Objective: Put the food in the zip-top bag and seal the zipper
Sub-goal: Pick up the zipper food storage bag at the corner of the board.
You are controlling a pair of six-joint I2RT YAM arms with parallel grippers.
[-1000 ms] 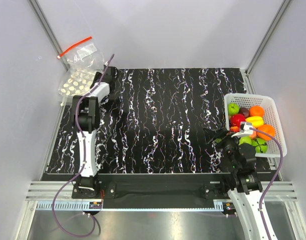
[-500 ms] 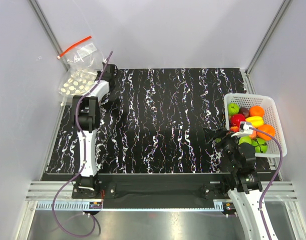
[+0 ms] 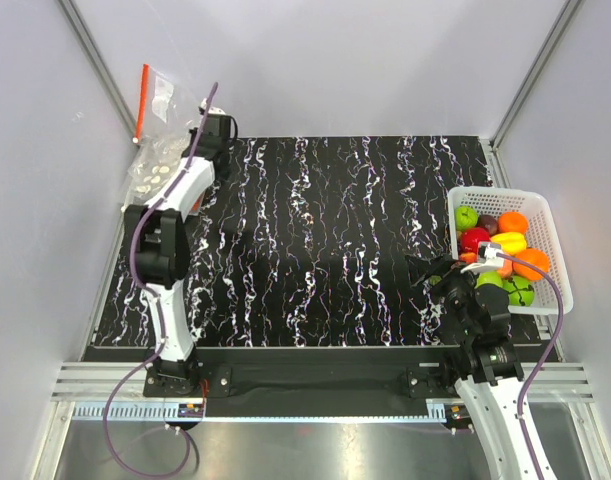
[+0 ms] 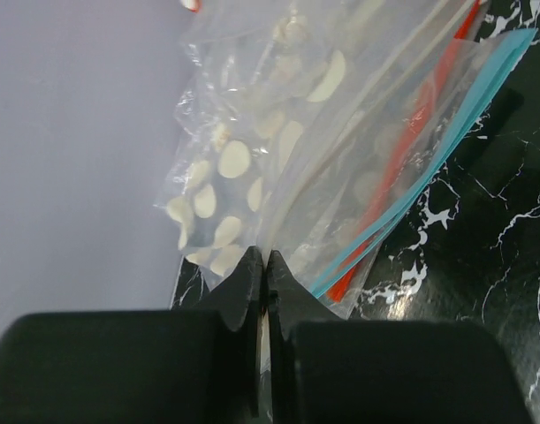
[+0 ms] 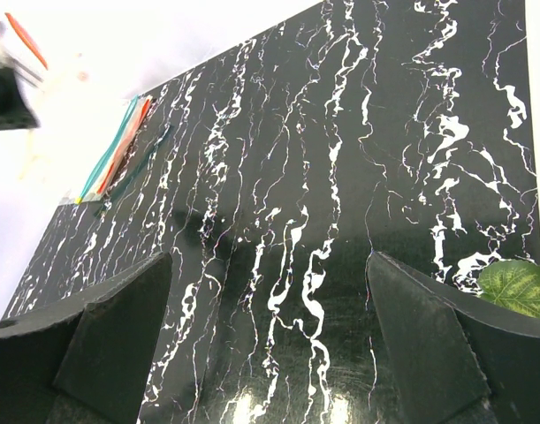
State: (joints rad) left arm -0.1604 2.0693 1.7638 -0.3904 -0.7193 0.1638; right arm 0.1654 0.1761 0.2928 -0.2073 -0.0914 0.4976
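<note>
Jaws, left gripper (image 4: 265,261): pressed together, clamped on film at an edge of the zip-top bag (image 4: 225,172).
Jaws, right gripper (image 5: 270,256): spread wide, nothing held.
Bag position: found at the table's (image 3: 335,230) far-left corner, bunched with a red-strip bag (image 3: 157,95).
Key relation: food (image 3: 505,245) is piled in the basket (image 3: 541,205) at far right, well apart from the bag; the right arm is judged nearer.
Bag look: clear, crumpled, white-dotted; the zipper can be made out.

Left arm reaches far forward and left, its gripper (image 4: 265,265) pinched closed on the bag (image 4: 221,168). Right arm is folded near its base, its gripper (image 5: 270,265) spread wide and holding nothing.
</note>
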